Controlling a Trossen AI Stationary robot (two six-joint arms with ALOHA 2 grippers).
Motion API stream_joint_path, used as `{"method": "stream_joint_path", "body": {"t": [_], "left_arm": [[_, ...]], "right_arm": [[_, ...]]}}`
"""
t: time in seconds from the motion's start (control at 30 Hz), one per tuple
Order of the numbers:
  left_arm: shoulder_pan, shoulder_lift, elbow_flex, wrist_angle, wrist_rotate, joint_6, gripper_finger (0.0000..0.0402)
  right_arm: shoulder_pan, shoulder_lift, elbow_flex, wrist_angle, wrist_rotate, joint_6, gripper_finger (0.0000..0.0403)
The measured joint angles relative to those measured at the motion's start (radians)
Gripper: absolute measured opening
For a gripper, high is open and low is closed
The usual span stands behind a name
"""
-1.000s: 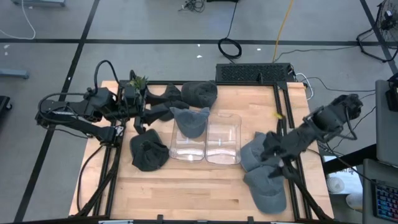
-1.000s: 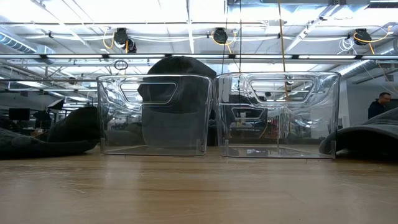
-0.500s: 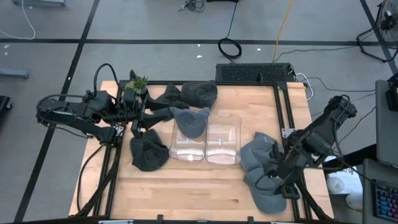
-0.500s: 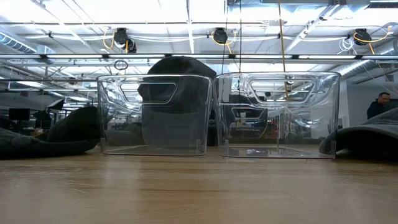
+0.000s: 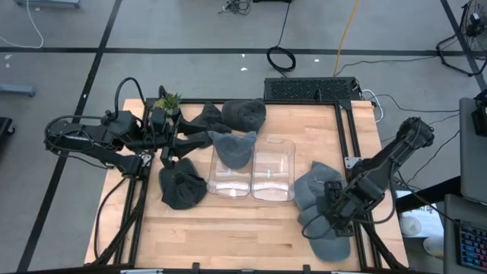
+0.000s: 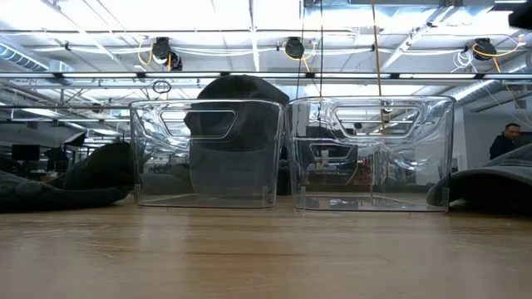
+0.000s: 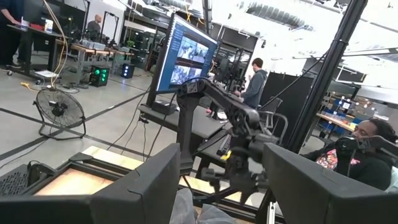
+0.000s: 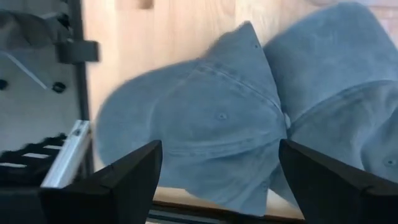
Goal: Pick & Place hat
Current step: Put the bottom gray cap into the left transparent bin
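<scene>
Two grey hats lie by the table's right edge, one (image 5: 310,186) farther off and one (image 5: 329,237) near the front. My right gripper (image 5: 319,219) hangs open above them, pointing steeply down; in its wrist view the nearer hat (image 8: 205,130) shows between its fingers (image 8: 219,149) and is not touched. Another grey hat (image 5: 232,148) rests in the left of two clear bins (image 5: 230,183), leaning on its far wall (image 6: 233,124). At the table's left edge my left gripper (image 5: 176,141) is held level and open (image 7: 221,155), with dark hats (image 5: 183,189) around it.
The second clear bin (image 5: 274,171) stands against the first. More dark hats (image 5: 243,114) lie at the far left beside a small green plant (image 5: 169,100). Black frame rails (image 5: 358,152) run along both table sides. Bare wood (image 5: 228,228) lies in front of the bins.
My right gripper has come down over the grey hats toward the table's near edge, tipping from a shallow slant to steeply downward. Its fingers have stayed open. No hat has moved.
</scene>
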Motion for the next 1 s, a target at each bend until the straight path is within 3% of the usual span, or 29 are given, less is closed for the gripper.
{"method": "stream_joint_path", "body": {"t": [0.47,0.83,1.0], "left_arm": [[0.0,0.0,0.0,0.0,0.0,0.0,0.0239],[0.0,0.0,0.0,0.0,0.0,-0.001,0.0239],[0.0,0.0,0.0,0.0,0.0,-0.002,0.0239]], "right_arm": [[-0.012,0.0,-0.225,0.164,0.075,-0.056,0.0308],[-0.082,0.0,-0.364,0.392,-0.056,-0.12,0.0306],[-0.085,0.0,-0.416,0.44,-0.104,-0.116,0.0266]]}}
